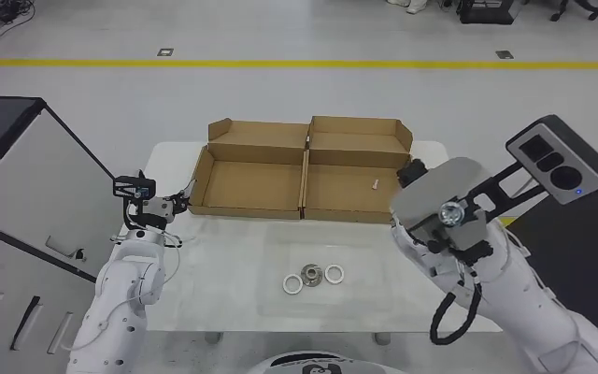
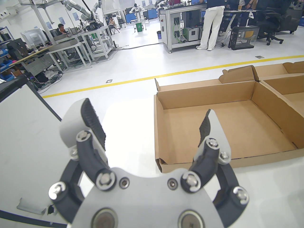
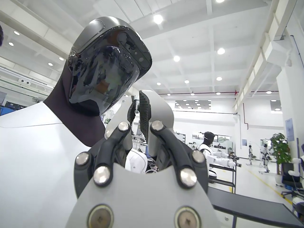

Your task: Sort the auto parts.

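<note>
While two white plastic rings (image 1: 292, 283) and a grey metal ring (image 1: 310, 276) wait unsorted near-centre on the white desk (image 1: 224, 290) | left pincer (image 2: 147, 110) spread apart beside the left brown cardboard box (image 2: 213, 129), likely parked | right pincer (image 3: 136, 100) held high, drawn nearly together, load unclear

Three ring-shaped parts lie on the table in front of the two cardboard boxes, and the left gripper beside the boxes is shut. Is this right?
No. The left gripper is open: the left wrist view shows its fingers spread apart, gripping nothing. The three ring-shaped parts do lie on the table in front of the two cardboard boxes.
</note>
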Robot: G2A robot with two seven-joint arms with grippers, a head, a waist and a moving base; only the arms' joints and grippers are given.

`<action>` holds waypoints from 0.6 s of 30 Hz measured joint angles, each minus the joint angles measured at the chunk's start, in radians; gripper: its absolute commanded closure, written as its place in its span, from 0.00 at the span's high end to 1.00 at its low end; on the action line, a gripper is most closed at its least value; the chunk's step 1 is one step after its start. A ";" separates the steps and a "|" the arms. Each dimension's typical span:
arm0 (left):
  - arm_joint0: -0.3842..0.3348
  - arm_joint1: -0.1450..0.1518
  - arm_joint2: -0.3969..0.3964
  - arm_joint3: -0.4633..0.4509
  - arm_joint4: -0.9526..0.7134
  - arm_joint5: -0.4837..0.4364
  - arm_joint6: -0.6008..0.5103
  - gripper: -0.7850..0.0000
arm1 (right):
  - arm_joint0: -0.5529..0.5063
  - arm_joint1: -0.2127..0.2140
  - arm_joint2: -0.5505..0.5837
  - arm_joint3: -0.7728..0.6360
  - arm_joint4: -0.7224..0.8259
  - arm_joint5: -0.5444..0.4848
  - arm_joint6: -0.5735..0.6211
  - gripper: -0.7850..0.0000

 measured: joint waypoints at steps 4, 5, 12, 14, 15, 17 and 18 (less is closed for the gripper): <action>0.000 0.000 0.000 0.000 0.000 0.000 0.000 1.00 | -0.007 -0.008 0.006 -0.004 0.003 0.021 0.034 0.00; 0.000 0.000 0.000 0.000 0.000 0.000 0.000 1.00 | -0.009 -0.010 0.007 -0.005 0.005 0.023 0.038 0.00; 0.000 0.000 0.000 0.000 0.000 0.000 0.000 1.00 | -0.017 -0.017 0.009 -0.009 0.015 0.032 0.062 0.00; 0.000 0.000 0.000 0.000 0.000 0.000 0.000 1.00 | -0.017 -0.017 0.009 -0.009 0.015 0.032 0.062 0.00; 0.000 0.000 0.000 0.000 0.000 0.000 0.000 1.00 | -0.017 -0.017 0.009 -0.009 0.015 0.032 0.062 0.00; 0.000 0.000 0.000 0.000 0.000 0.000 0.000 1.00 | -0.017 -0.017 0.009 -0.009 0.015 0.032 0.062 0.00; 0.000 0.000 0.000 0.000 0.000 0.000 0.000 1.00 | -0.017 -0.017 0.009 -0.009 0.015 0.032 0.062 0.00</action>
